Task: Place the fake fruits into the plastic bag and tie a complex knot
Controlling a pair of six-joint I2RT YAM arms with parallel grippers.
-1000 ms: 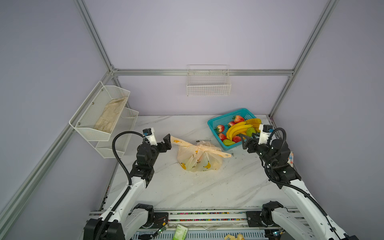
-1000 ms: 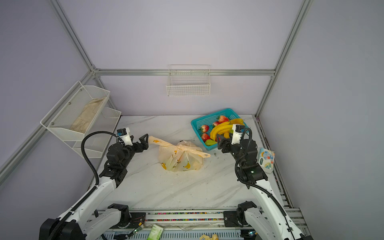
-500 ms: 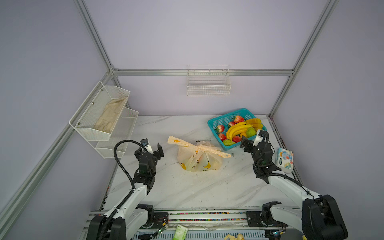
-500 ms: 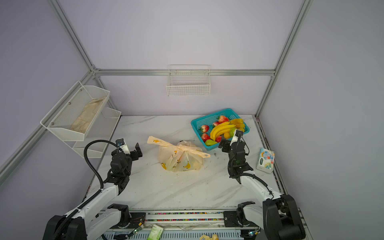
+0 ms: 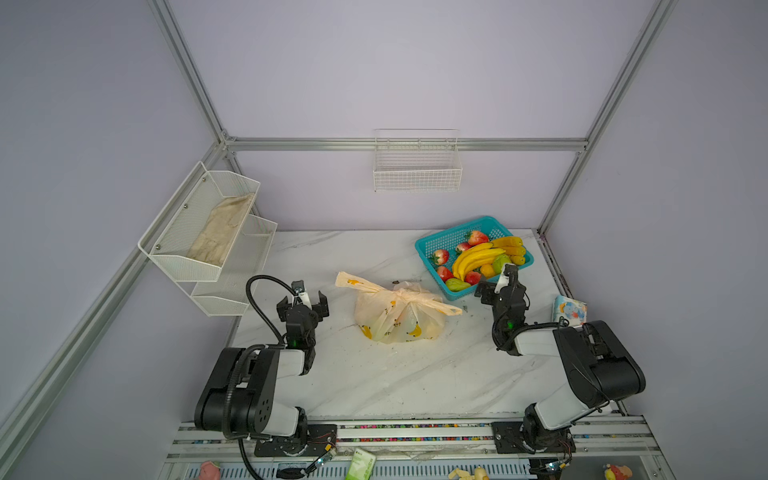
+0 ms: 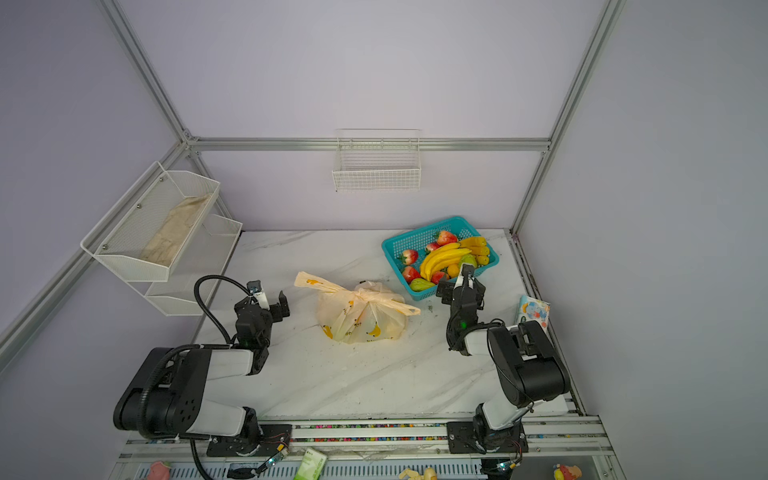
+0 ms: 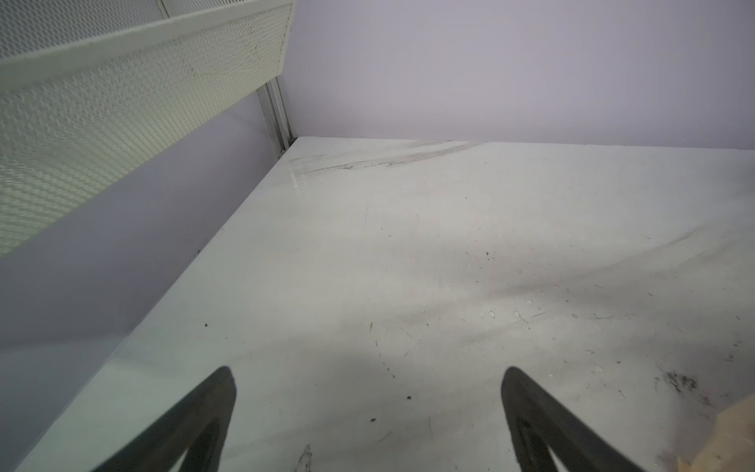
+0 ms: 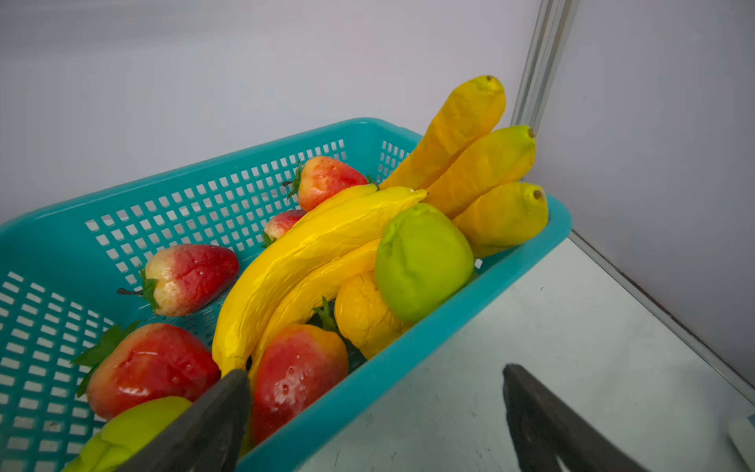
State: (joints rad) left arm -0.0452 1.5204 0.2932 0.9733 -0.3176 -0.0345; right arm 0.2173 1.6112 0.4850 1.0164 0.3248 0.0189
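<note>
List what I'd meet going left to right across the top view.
White mesh rack → left gripper → plastic bag → right gripper → small patterned pack. The teal basket overlaps the bag and right gripper, so it is left out.

The plastic bag (image 5: 399, 322), thin cream-beige film printed with yellow bananas, sits bulging on the bench (image 5: 374, 374) at the centre of both top views. Its handle strips are bunched into a knot (image 5: 402, 293) on top, loose ends pointing upper left and right. The fake fruits (image 5: 478, 258), red strawberries, yellow bananas, green pears, lie heaped in the teal basket (image 5: 446, 241) to its upper right.
</note>
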